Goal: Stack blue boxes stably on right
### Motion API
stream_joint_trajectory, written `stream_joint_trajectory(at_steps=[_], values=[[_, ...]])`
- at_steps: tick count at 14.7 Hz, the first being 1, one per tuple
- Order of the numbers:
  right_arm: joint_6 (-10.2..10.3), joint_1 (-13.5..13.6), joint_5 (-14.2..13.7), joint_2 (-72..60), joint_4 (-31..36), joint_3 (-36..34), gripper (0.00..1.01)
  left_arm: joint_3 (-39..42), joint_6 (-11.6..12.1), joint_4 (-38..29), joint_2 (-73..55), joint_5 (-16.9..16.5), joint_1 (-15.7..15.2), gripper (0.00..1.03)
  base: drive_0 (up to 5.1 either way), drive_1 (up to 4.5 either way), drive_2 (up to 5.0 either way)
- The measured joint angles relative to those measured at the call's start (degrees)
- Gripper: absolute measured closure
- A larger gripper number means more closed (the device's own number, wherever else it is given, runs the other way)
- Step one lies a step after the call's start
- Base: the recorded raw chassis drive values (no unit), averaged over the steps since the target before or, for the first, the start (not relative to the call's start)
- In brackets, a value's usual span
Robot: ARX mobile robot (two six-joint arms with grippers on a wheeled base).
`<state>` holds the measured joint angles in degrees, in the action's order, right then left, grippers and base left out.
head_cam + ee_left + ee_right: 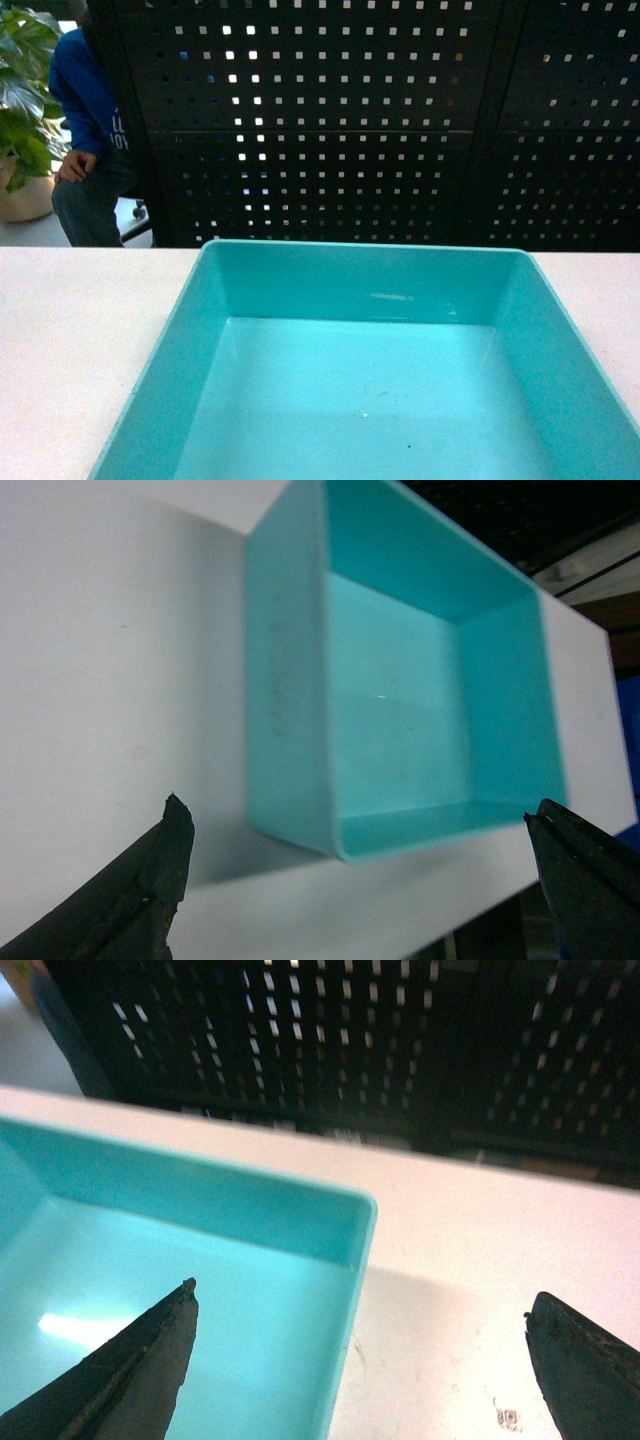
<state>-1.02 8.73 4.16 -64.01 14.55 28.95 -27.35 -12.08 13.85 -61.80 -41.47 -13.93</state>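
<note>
One light turquoise blue box [360,400] lies open side up and empty on the white table, filling the lower middle of the head view. Neither gripper shows in that view. In the left wrist view the blue box [400,710] lies ahead, its near corner between the fingers of my open left gripper [358,810], which holds nothing. My right gripper [362,1295] is open too, one finger over the inside of the blue box [180,1290] and the other over bare table, straddling its right rim. Neither gripper touches it.
The white table [80,330] runs left and right of the box. Behind it stands a black perforated panel [350,120]. A person in blue [90,130] sits at the far left by a potted plant [25,100]. The table's front edge [480,910] lies near the left gripper.
</note>
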Motion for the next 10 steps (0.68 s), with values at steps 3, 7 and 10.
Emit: stream_joint_trajectory(at_steps=[3,7,10], values=[[0.2,-2.1,-1.8,-13.4,7.7,-2.2,0.03,0.1,-3.2,-4.4,-10.5,1.4,4.3,0.05,-0.1,-0.12,-0.1],[0.2,-2.1,-1.8,-12.5,7.7,-0.6,0.03,0.0,-3.7,-4.4,-10.1,1.3,4.3,0.05,0.0,0.0,0.0],[0.3,-2.1,-1.8,-12.5,8.0,-0.6,0.03,0.0,-4.0,-4.4,-10.1,1.3,4.3,0.05,0.0,0.0,0.0]])
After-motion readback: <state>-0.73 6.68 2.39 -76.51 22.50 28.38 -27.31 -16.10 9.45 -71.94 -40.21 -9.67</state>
